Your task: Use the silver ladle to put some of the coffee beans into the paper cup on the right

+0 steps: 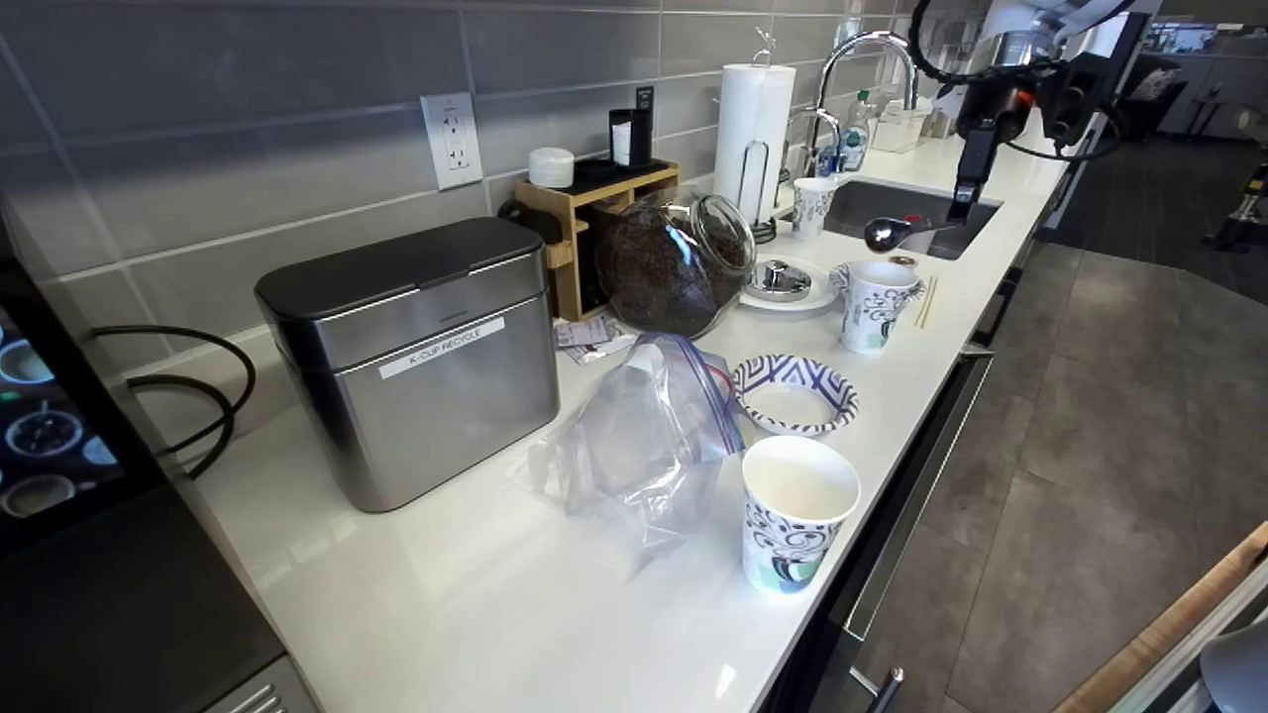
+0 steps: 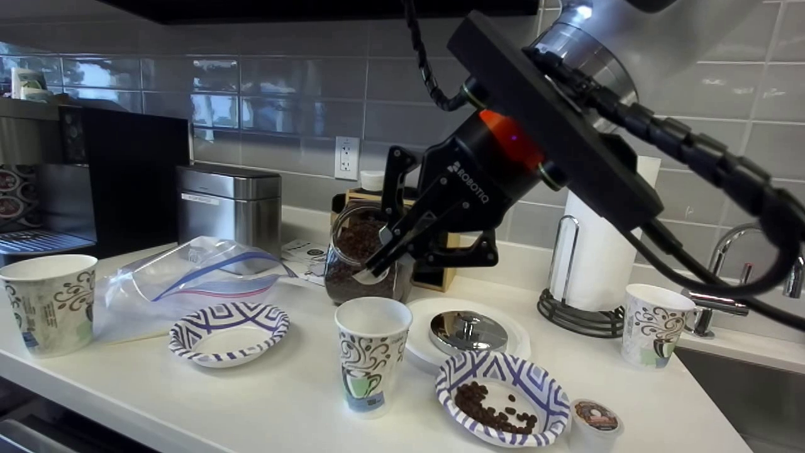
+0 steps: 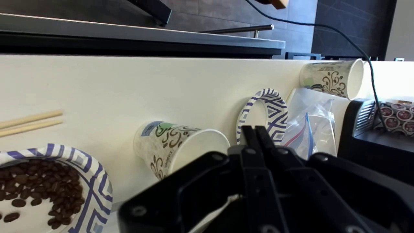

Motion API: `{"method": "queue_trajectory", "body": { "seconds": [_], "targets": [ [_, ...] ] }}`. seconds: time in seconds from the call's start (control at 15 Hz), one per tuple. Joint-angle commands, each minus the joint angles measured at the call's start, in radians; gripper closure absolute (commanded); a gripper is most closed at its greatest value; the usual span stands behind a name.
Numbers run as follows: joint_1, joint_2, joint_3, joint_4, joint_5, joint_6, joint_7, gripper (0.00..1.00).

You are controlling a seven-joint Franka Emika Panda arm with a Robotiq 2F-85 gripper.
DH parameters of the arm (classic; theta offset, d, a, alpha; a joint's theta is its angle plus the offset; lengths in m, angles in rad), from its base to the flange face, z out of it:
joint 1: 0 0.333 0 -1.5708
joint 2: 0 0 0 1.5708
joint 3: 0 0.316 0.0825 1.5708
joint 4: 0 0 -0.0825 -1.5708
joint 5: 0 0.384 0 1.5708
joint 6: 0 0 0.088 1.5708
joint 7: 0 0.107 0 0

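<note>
My gripper (image 1: 959, 206) is shut on the silver ladle (image 1: 885, 234); the round scoop hangs out from the fingertips. Its contents cannot be seen. The gripper fingers (image 2: 377, 264) are above the middle paper cup (image 2: 371, 358), in front of the jar's mouth in that view. In the wrist view the fingers (image 3: 254, 129) nearly meet and the ladle cannot be made out clearly. The middle cup (image 3: 181, 150) stands upright beside them. Another paper cup (image 2: 50, 308) stands by the bag, also upright (image 1: 797, 515). Coffee beans lie in a patterned bowl (image 2: 490, 412) and fill a tilted glass jar (image 1: 659, 267).
An empty patterned bowl (image 2: 229, 314) and a clear plastic bag (image 1: 644, 436) lie on the counter. A silver lid (image 2: 468, 332) rests on a white plate. A third cup (image 2: 657, 327), paper towel roll (image 1: 753, 139), steel bin (image 1: 426, 366) and sink (image 1: 892, 203) are around.
</note>
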Motion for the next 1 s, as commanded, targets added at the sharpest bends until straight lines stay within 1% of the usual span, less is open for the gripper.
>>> {"method": "queue_trajectory", "body": {
  "seconds": [0.0, 0.2, 0.67, 0.93],
  "targets": [
    [0.008, -0.043, -0.004, -0.04, -0.063, 0.042, -0.009, 0.99],
    [0.013, -0.055, -0.003, -0.043, -0.098, 0.073, 0.002, 0.99],
    [0.026, -0.065, 0.009, -0.045, -0.121, 0.119, -0.007, 0.99],
    [0.044, -0.086, 0.016, -0.06, -0.177, 0.152, 0.0, 0.99]
  ]
}}
